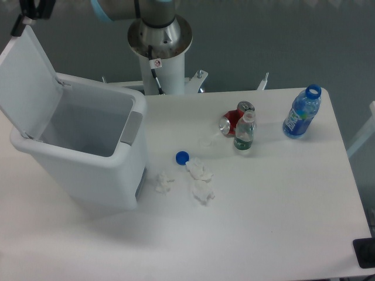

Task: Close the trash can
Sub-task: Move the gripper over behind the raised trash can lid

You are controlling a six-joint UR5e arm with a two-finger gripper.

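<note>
The trash can (94,161) is a big white bin at the table's left, with a grey tab (131,127) on its front rim. Its flat white lid (26,79) stands open, tilted back to the left. My gripper (26,17) shows only as a dark shape at the top left corner. It sits right at the lid's upper edge, and the picture's edge cuts part of it off. Its fingers are too cropped and dark to read as open or shut, and I cannot tell whether they touch the lid.
A blue cap (182,157) and crumpled tissues (200,181) lie right of the bin. A red can (230,123), a small bottle (244,132) and a blue bottle (302,112) stand further right. The arm's base (159,41) rises behind the table.
</note>
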